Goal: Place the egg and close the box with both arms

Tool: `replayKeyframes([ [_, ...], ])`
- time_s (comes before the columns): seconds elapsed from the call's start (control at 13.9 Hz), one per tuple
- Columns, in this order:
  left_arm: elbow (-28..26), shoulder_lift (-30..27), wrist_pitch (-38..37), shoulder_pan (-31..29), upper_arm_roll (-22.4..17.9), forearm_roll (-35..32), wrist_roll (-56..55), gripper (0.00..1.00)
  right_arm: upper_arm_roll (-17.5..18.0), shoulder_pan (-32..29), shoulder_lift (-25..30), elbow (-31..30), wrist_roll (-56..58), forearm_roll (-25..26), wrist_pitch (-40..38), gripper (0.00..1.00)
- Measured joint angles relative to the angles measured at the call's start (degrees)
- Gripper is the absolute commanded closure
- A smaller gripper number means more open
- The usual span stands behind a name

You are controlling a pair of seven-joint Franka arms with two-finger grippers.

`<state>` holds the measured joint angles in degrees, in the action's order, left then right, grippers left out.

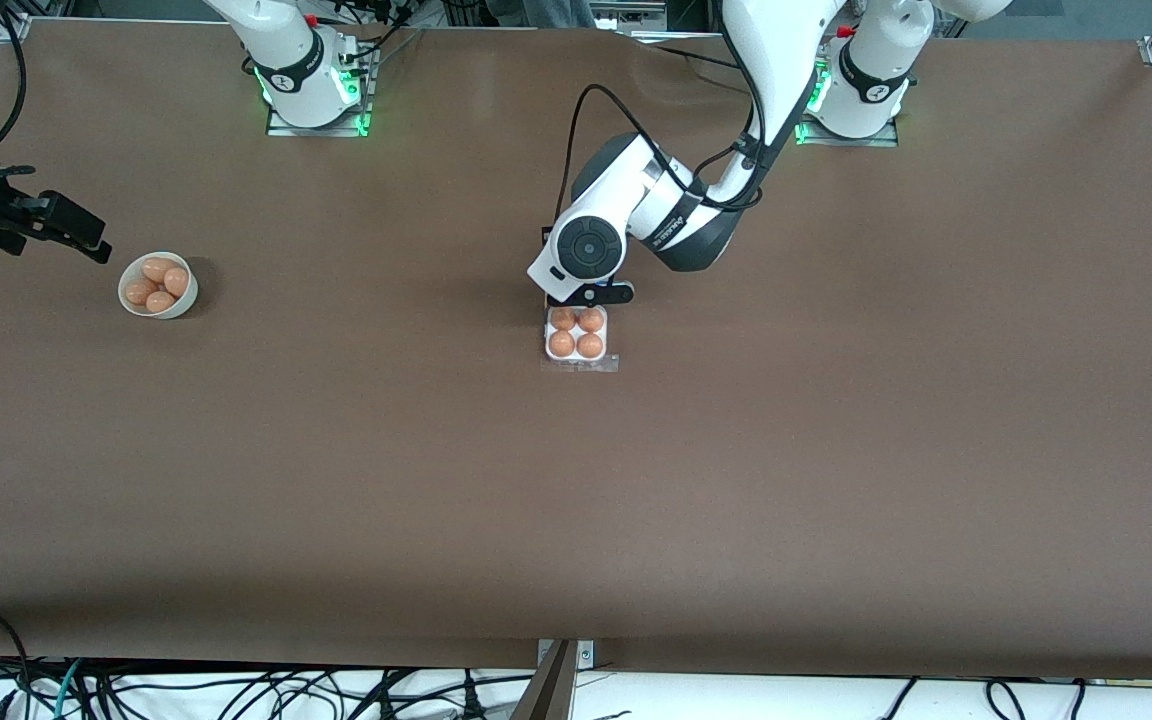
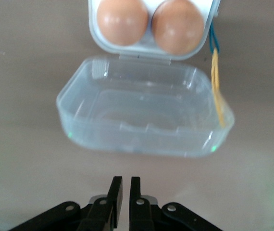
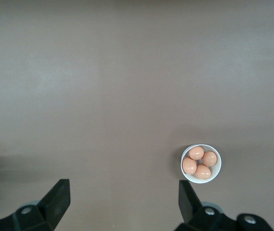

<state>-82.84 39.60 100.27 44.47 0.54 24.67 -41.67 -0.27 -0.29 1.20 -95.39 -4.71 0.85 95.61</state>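
Observation:
The box lies mid-table, its white tray holding four orange-brown eggs. In the left wrist view two of the eggs sit in the tray. The clear lid lies open flat on the table between the tray and my fingers. My left gripper is shut and empty, low over the table just short of the lid's edge. In the front view it is hidden under the left wrist. My right gripper is open wide and empty, up over the table beside the bowl.
A round white bowl with several more eggs stands toward the right arm's end of the table; it also shows in the right wrist view. An orange and blue string hangs along the box's side.

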Motion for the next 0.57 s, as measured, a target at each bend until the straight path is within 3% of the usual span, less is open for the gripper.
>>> replayKeyframes([
  [0.29,0.1,0.77,3.94,-0.01,-1.18,0.0,-0.34,0.87,0.0,-0.01,0.0,0.0,0.0,0.0,0.0,0.0],
  [0.57,1.19,0.77,10.33,-0.21,-6.7,0.0,-0.35,0.87,0.0,-0.03,0.0,0.0,0.0,0.0,0.01,0.0],
])
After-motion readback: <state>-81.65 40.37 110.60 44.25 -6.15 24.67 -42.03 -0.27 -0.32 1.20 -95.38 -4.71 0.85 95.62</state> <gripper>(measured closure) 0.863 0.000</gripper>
